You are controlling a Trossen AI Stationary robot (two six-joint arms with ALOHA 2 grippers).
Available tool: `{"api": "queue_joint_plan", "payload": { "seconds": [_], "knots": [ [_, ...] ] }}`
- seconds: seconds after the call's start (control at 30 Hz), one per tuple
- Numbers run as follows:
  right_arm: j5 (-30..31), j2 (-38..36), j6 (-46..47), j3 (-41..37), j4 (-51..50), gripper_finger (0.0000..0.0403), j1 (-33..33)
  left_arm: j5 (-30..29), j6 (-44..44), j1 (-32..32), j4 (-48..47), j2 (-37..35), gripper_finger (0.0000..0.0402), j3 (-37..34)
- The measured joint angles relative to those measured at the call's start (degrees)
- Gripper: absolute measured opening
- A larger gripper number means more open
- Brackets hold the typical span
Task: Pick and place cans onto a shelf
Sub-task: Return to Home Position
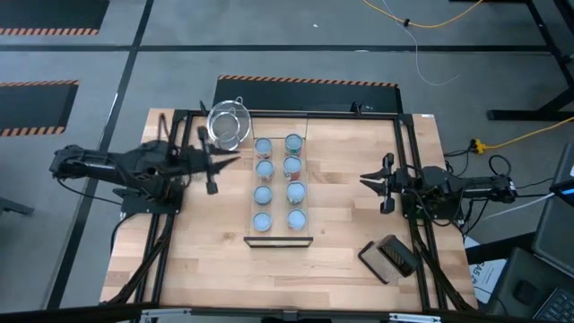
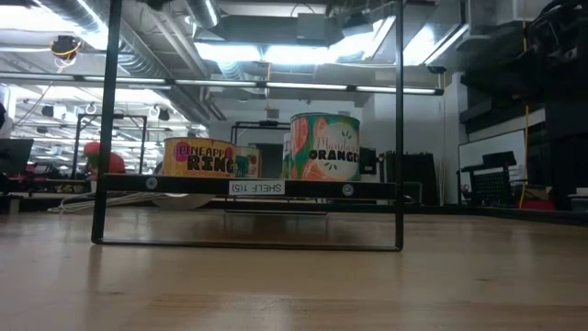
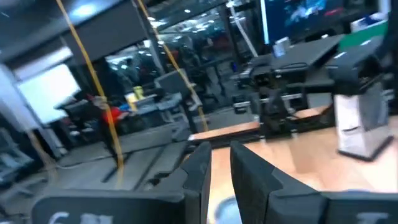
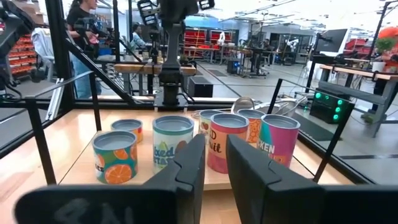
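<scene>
Eight cans point(image 1: 278, 181) sit on one shelf point(image 1: 279, 240); both end effectors point(image 1: 213, 165) point(image 1: 369, 178) hover, fingers slightly spread.

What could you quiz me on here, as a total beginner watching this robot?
1. How many cans stand on the shelf?
2. True or false: the right gripper is holding a can.
3. Which thing sits on the table near the left gripper? A. a strainer B. a mug C. a spoon

Key: 1. eight, in two rows of four. 2. false, it is empty and off to the side of the shelf. 3. A.
</scene>
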Motion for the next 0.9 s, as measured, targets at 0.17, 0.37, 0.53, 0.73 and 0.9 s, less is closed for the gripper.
{"api": "queue_joint_plan", "payload": {
  "seconds": [0.17,0.37,0.53,0.73,0.9],
  "knots": [
    [0.0,0.0,-1.9,0.0,-0.1,0.0070,0.0,-2.0,2.3,0.0,-3.3,-7.5,0.0054,-0.1],
    [0.0,0.0,-1.9,0.1,-0.1,0.0070,0.0,-2.3,1.0,0.0,-12.3,-18.0,0.0054,-0.1],
    [0.0,0.0,-1.9,0.1,-0.1,0.0070,0.0,-2.2,-7.0,0.0,-24.3,-24.6,0.0054,-0.1],
    [0.0,0.0,-1.9,0.1,-0.1,0.0070,0.0,-1.7,-15.3,0.0,-35.7,-27.5,0.0054,-0.1],
    [0.0,0.0,-2.0,0.1,-0.1,0.0070,0.0,5.3,-14.2,0.0,-38.0,-27.6,0.0054,-1.2]
  ]
}}
